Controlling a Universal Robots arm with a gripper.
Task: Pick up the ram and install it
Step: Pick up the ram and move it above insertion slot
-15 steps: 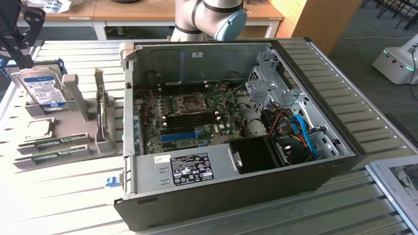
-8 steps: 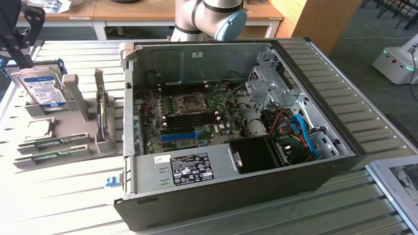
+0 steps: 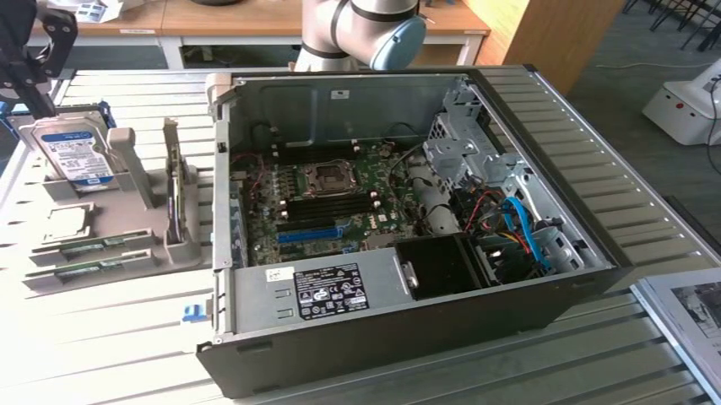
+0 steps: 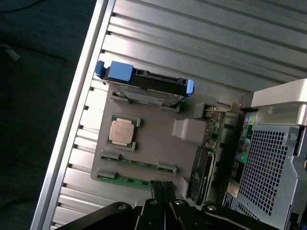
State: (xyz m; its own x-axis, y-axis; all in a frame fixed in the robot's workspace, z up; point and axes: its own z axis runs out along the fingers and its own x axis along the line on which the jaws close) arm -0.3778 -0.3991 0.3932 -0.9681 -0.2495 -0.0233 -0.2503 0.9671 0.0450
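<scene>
Two ram sticks, thin green boards, lie side by side in the grey holder tray: one ram stick further in, the other ram stick along the tray's edge. My gripper hangs above the tray with its dark fingers pressed together and nothing between them. Its tips are over the end of the edge stick, well clear of it. In the exterior view the gripper is a dark shape high at the left, above the hard drive.
The tray also holds an upright hard drive with blue rails, a square silver processor and an upright card. The open computer case with its motherboard stands to the exterior view's right.
</scene>
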